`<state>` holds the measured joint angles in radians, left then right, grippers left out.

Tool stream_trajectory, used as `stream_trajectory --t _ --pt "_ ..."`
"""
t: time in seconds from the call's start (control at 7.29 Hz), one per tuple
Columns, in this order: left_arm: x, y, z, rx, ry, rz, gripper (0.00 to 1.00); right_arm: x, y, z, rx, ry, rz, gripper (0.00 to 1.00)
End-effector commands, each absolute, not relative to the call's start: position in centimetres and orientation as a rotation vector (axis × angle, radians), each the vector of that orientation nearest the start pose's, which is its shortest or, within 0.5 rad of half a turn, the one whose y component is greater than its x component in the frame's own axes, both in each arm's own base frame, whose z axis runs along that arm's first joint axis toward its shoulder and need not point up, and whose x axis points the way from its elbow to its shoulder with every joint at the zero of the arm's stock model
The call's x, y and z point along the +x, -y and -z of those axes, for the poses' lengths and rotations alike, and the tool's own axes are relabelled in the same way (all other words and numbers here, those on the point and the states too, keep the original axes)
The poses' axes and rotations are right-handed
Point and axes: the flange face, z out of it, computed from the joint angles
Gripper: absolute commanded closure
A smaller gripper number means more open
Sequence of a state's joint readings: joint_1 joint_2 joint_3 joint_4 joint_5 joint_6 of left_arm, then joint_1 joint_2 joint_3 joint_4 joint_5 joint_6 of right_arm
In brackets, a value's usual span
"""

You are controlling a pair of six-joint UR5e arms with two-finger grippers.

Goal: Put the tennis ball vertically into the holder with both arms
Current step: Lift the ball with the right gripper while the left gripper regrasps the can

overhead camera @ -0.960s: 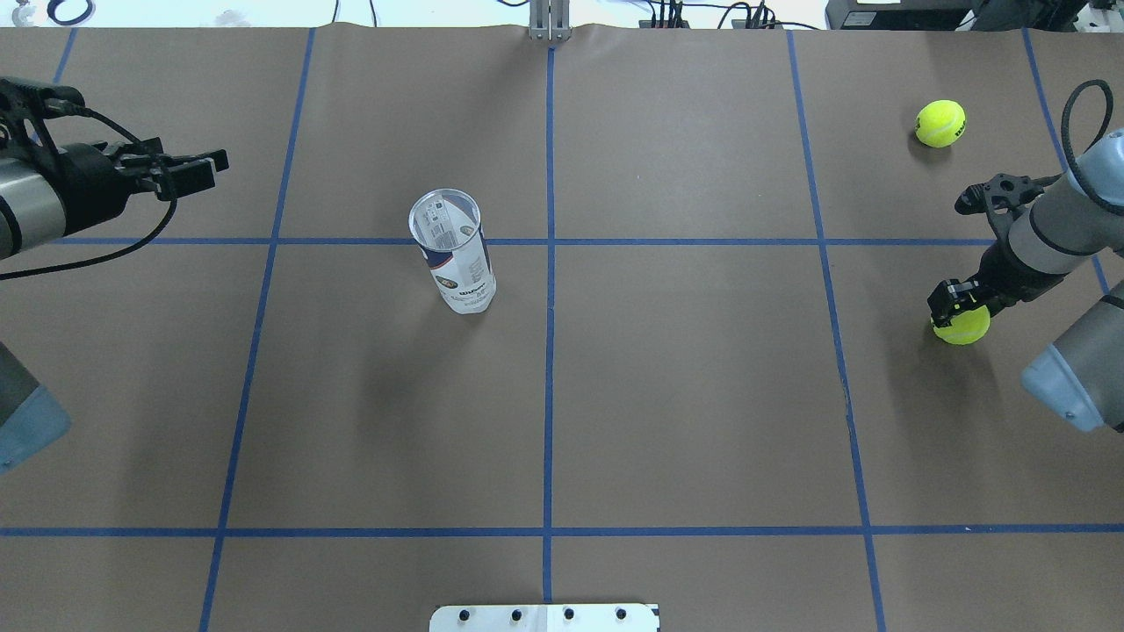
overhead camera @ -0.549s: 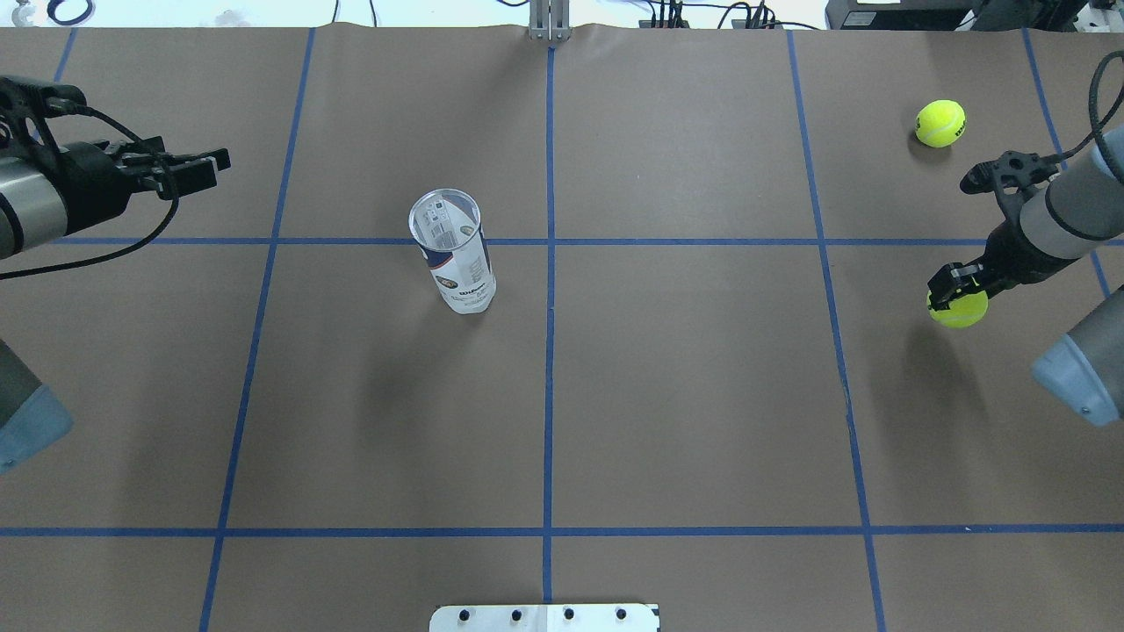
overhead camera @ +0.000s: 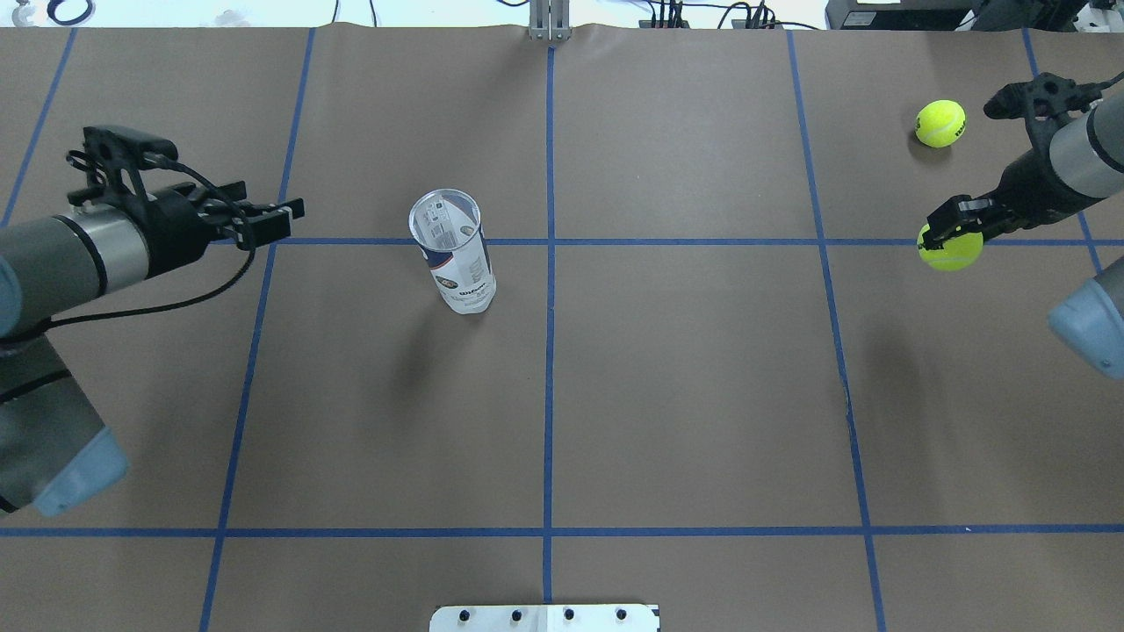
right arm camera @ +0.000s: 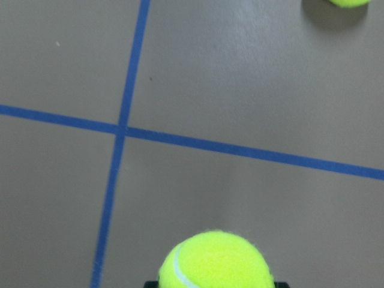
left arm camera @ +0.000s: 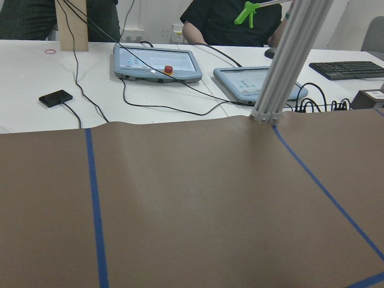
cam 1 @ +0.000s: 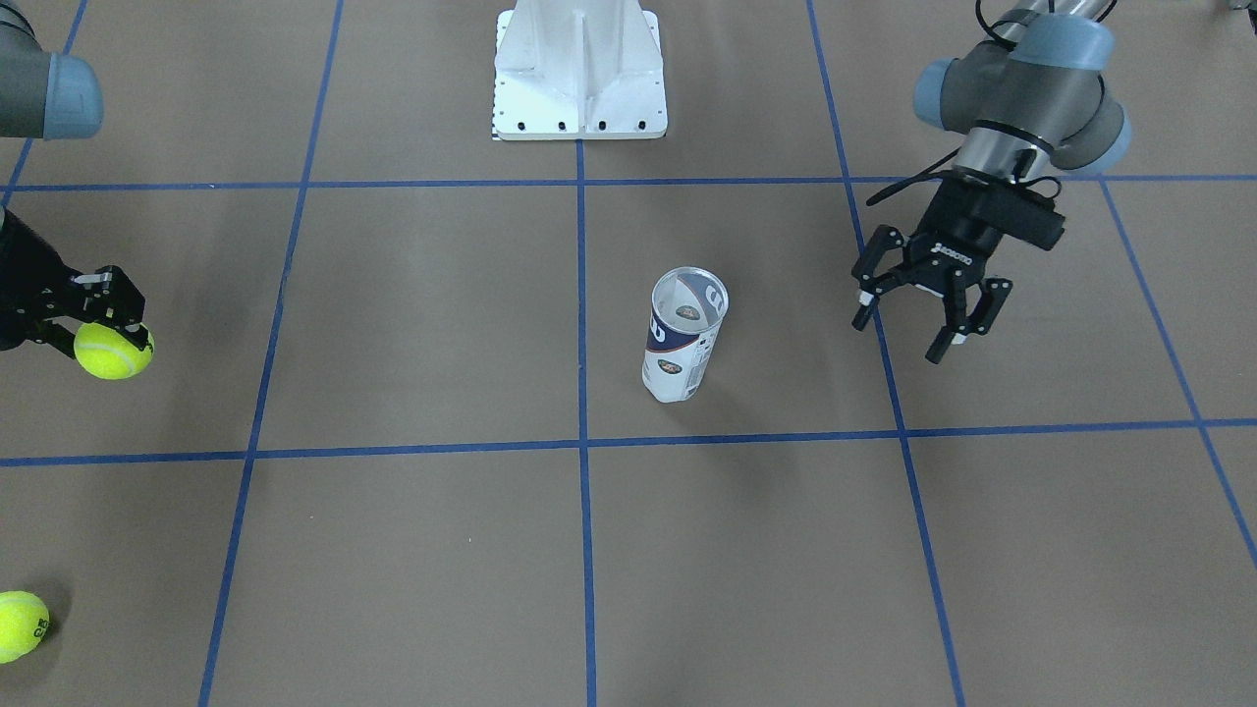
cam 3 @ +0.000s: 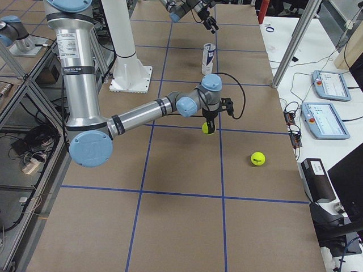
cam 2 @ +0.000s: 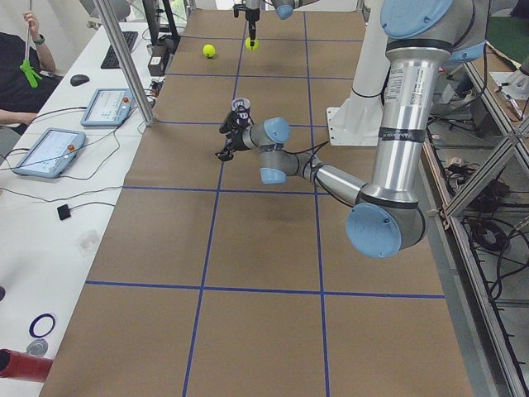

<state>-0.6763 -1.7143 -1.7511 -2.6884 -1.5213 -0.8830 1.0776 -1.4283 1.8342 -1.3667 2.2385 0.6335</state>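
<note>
Overhead: clear plastic cylindrical can (overhead camera: 452, 254) upright. Black right gripper (overhead camera: 955, 230) clamps yellow-green tennis ball (overhead camera: 950, 253), well apart at can's 3 o'clock. Black left gripper (cam 1: 908, 332) spread, empty, at can's 9 o'clock.

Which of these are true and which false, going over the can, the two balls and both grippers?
1. The holder stands upright, open end up. True.
2. The right gripper is shut on a tennis ball. True.
3. The left gripper is clamped on the holder. False: it is open and apart from the holder.
4. A ball sits inside the holder. False: the holder looks empty.
5. A second ball lies loose on the table. True.
</note>
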Motion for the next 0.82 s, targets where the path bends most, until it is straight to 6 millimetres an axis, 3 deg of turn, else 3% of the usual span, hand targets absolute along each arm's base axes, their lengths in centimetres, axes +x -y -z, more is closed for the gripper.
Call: stream_trajectory --t 0.0,0.14,0.27,0.41,0.55,0.69 --pt "39.9 40.3 -35.8 0.987 -1.095 -0.052 0.03 -19.3 52.0 -39.4 0.186 0.915 0.051 1.0" --pt "42.1 38.3 -35.8 0.998 -1.088 -0.073 0.01 -19.2 51.8 -38.1 0.196 0.93 0.042 1.0" --pt "43.5 37.6 -33.9 1.024 -1.108 -0.057 0.01 -19.4 52.0 -36.6 0.194 0.951 0.026 1.0" --pt "44.5 36.8 -33.3 1.018 -1.122 -0.056 0.01 -19.8 52.4 -34.8 0.181 0.981 -0.005 1.0" --pt "45.7 35.7 -33.6 1.041 -1.09 -0.029 0.0 -20.0 52.8 -33.3 0.183 0.999 -0.025 1.0" --pt "48.4 33.7 -34.3 1.065 -1.044 -0.006 0.01 -20.8 53.2 -31.2 0.174 1.023 -0.058 1.0"
